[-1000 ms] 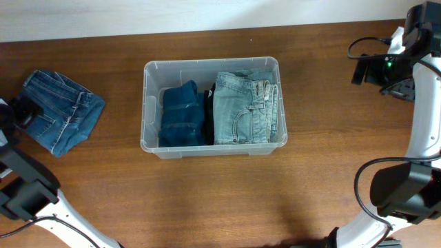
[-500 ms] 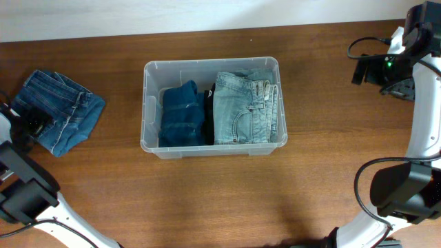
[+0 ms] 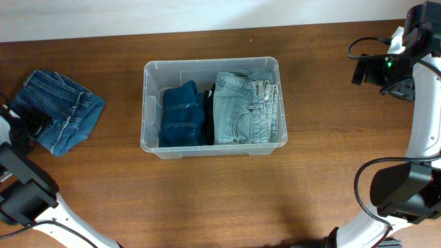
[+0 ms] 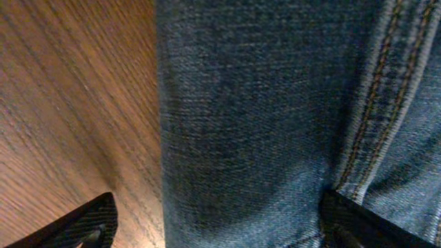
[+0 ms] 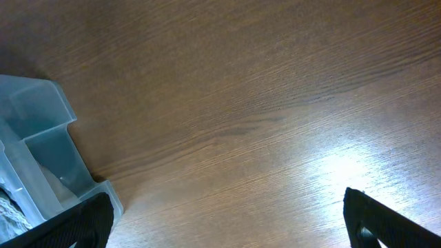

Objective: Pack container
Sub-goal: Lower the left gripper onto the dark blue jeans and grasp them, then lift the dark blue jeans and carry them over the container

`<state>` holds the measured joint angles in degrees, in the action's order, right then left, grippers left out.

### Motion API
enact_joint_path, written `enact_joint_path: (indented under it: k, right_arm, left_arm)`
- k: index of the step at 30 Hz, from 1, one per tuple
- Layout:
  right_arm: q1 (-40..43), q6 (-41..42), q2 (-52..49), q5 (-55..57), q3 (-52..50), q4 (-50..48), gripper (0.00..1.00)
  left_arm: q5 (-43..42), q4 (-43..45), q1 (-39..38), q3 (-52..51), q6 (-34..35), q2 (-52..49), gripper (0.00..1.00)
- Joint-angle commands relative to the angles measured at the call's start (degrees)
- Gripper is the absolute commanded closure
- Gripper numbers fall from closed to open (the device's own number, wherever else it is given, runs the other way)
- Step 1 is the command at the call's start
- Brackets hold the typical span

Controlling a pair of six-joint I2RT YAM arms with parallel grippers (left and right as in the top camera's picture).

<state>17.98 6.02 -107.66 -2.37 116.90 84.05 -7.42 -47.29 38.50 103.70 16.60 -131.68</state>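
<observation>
Overhead, the container [image 3: 146, 103] is seen near the middle of the table [image 3: 207, 200], a little toward the far edge. Two folded pairs of jeans are already packed in it side by side: a dark pair [image 3: 182, 114] toward the table's left edge and a pale pair [image 3: 244, 110] beside it. A third pair [image 3: 62, 107] is left lying near the left edge, well apart from the container. The left gripper [image 3: 31, 124] is placed at that pair's outer edge. The right gripper [image 3: 368, 70] is held over bare wood near the far right corner.

From the left wrist, the fingers [image 4: 89, 224] are seen spread wide, one over wood and the other over the denim, with nothing pinched.

From the right wrist, the fingers [image 5: 76, 224] are likewise spread wide over bare table, and a corner of the container is caught at the view's left.

Roughly two thirds of the packing is judged done. The third pair remains to be gripped, carried across and laid in, probably on top.
</observation>
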Motion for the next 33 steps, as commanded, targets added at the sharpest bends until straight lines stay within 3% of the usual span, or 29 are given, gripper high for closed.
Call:
enact_joint_path:
  k: [1,6,8,10,13,17,19,27,33]
  right_arm:
    - [0.0,0.0,0.5,0.5,0.3,0.1,0.01]
    - [0.0,0.0,0.5,0.5,0.3,0.1,0.01]
    - [0.0,0.0,0.5,0.5,0.3,0.1,0.01]
    - [0.0,0.0,0.5,0.5,0.3,0.1,0.02]
    - [0.0,0.0,0.5,0.5,0.3,0.1,0.01]
    - [0.0,0.0,0.5,0.5,0.3,0.1,0.02]
    - [0.0,0.0,0.5,0.5,0.3,0.1,0.02]
    - [0.0,0.0,0.5,0.5,0.3,0.1,0.01]
    - [0.0,0.0,0.5,0.5,0.3,0.1,0.02]
  left_arm:
    - [-0.8,1.1,-1.3,-4.9,0.1,-3.4,0.04]
    - [-3.0,5.8,-1.3,-8.9,0.1,-3.4,0.05]
    - [-5.9,6.8,-1.3,-9.4,0.1,-3.4,0.11]
    - [-8.6,7.5,-1.3,-9.4,0.1,-3.4,0.26]
    - [-10.0,7.7,-1.3,-9.4,0.1,-3.4,0.41]
    - [-9.9,7.6,-1.3,-9.4,-0.3,-3.4,0.83]
    - [-10.0,7.4,-1.3,-9.4,-0.4,-3.3,0.99]
    - [-9.9,1.7,-0.3,-5.6,-0.4,-0.3,1.0]
    - [-9.7,-1.9,-0.5,-2.0,-1.4,8.0,1.0]
